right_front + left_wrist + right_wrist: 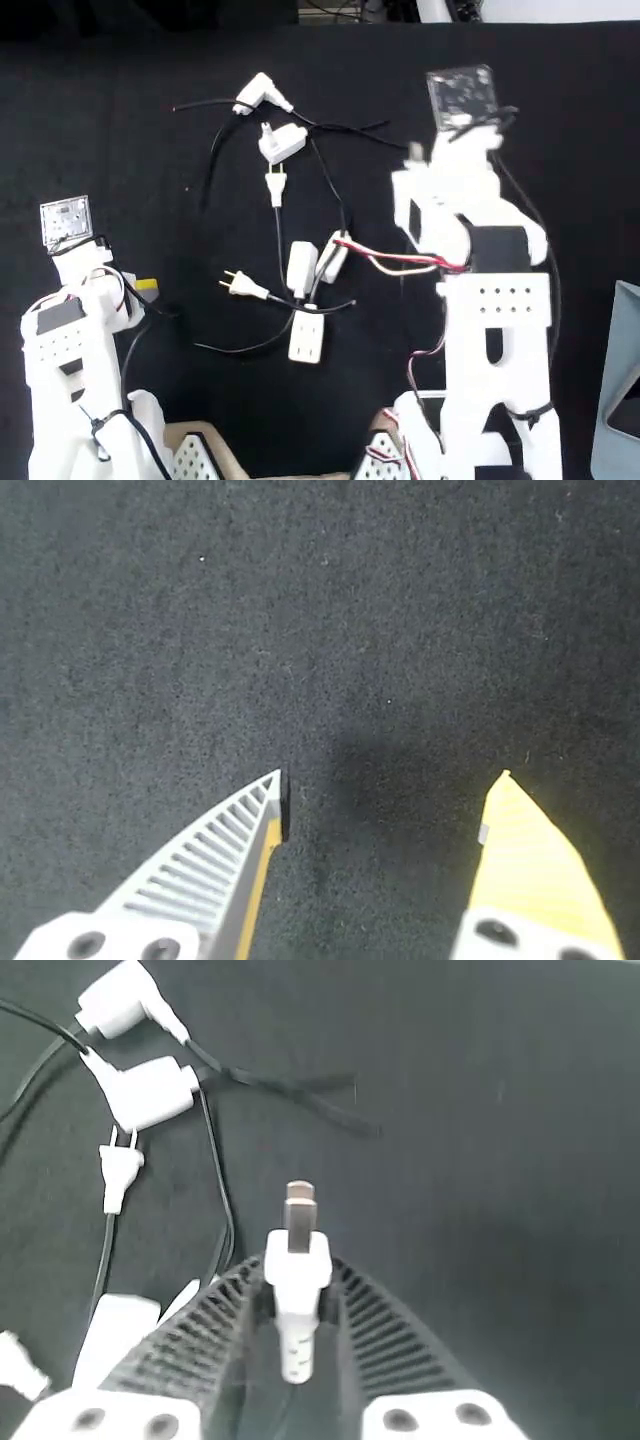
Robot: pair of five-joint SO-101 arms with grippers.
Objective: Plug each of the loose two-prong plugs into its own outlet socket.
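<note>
High view: white plastic outlet socket (306,340) and a loose two-prong plug (243,286) near it lay midway between the worktop's (120,120) side edges.
Left wrist view: left claw (392,780) gaped over bare black cloth (320,600).
Right wrist view: right claw (297,1265) clamped a white plug (297,1310), metal prongs (299,1215) jutting past ribbed fingers (380,1310).

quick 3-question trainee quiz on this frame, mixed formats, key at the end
1. True or false: the left gripper is shut on a cable.
2. The right gripper holds: A) a white plug B) a screwdriver C) nothing.
3. Fill in (toward / away from): the held plug's prongs point ____ the gripper.

Key: 1 false, it is open over bare cloth; 2 A; 3 away from.
</note>
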